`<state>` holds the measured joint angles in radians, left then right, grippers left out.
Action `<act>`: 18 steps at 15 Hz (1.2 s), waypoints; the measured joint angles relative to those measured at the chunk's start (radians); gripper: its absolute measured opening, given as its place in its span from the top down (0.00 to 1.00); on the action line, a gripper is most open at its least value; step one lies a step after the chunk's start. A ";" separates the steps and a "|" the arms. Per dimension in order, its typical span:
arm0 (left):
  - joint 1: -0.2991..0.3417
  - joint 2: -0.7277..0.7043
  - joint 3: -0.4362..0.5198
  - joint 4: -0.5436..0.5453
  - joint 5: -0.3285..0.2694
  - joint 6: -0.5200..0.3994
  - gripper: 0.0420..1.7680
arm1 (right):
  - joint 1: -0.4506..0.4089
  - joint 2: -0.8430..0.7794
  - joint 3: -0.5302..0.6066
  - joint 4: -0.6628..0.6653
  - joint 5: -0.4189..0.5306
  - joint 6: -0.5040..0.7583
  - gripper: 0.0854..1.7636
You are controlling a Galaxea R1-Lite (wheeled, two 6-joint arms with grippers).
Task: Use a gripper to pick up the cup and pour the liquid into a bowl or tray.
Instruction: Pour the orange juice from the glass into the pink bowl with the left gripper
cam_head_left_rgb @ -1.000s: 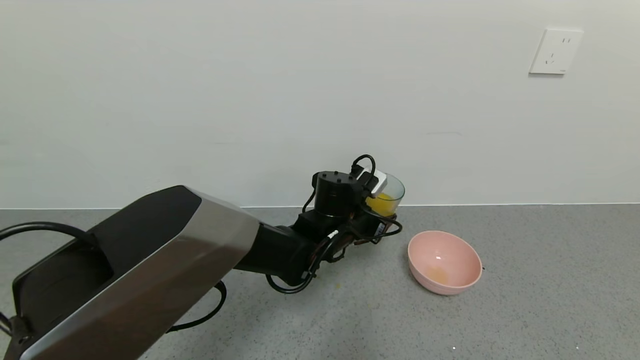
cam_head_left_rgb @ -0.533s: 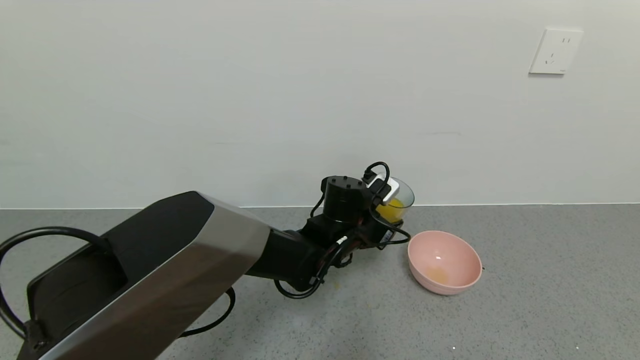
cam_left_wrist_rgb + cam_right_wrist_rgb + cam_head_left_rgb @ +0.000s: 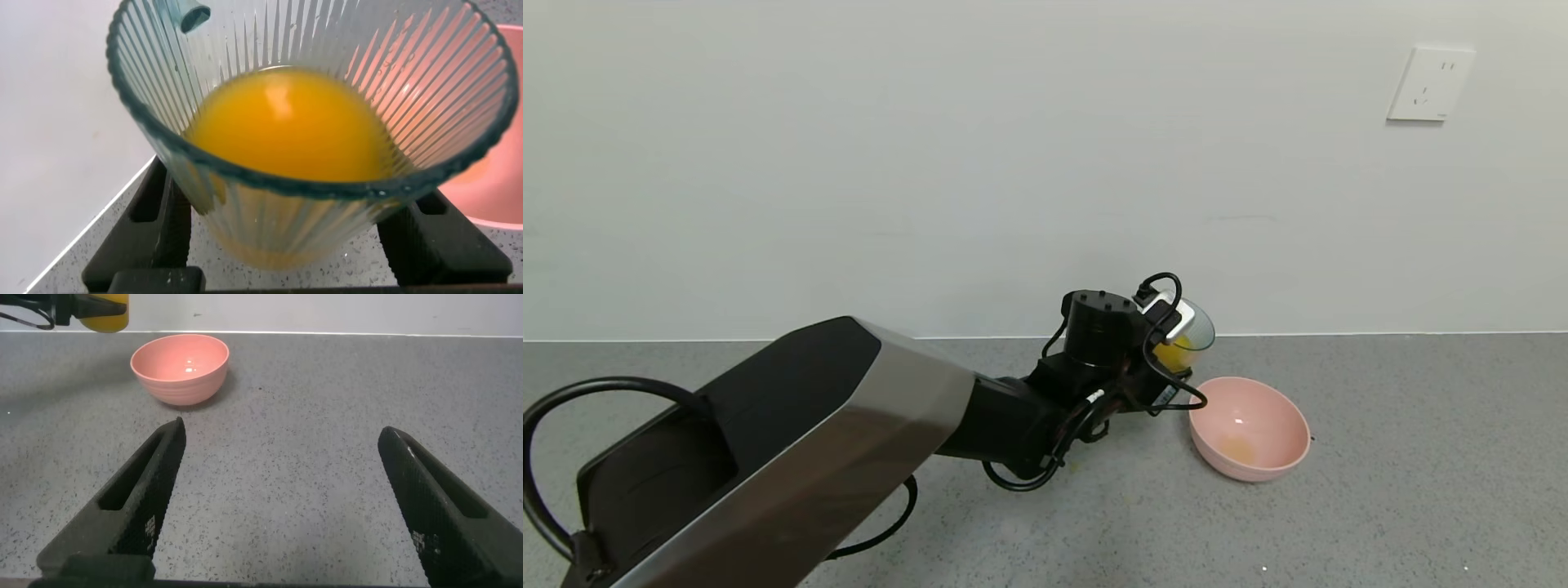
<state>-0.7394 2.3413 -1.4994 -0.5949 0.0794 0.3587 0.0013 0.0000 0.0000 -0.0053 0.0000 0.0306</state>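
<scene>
Head view: left gripper [image 3: 1176,359] clamps the ribbed transparent cup [image 3: 1194,333] above the speckled grey counter [image 3: 1421,490], just beside the round, smooth pink plastic bowl [image 3: 1249,427]; opaque orange liquid [image 3: 1174,353] sits low in the cup. Left wrist view: black fingers [image 3: 143,224] press both sides of the cup [image 3: 310,122], liquid [image 3: 290,126] pooled inside. Right wrist view: right gripper [image 3: 282,498] spread open over the counter, bowl [image 3: 180,369] well ahead.
</scene>
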 joint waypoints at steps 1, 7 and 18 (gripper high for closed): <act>-0.004 0.000 -0.008 0.010 0.000 0.005 0.28 | 0.000 0.000 0.000 0.000 0.000 0.000 0.03; -0.018 0.007 -0.028 0.025 0.000 0.037 0.28 | 0.000 0.000 0.000 0.000 0.000 0.000 0.03; -0.028 0.012 -0.037 0.074 0.004 0.124 0.28 | 0.000 0.000 0.000 0.000 0.000 0.000 0.03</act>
<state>-0.7677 2.3530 -1.5364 -0.5209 0.0832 0.4823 0.0013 0.0000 0.0000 -0.0053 0.0000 0.0306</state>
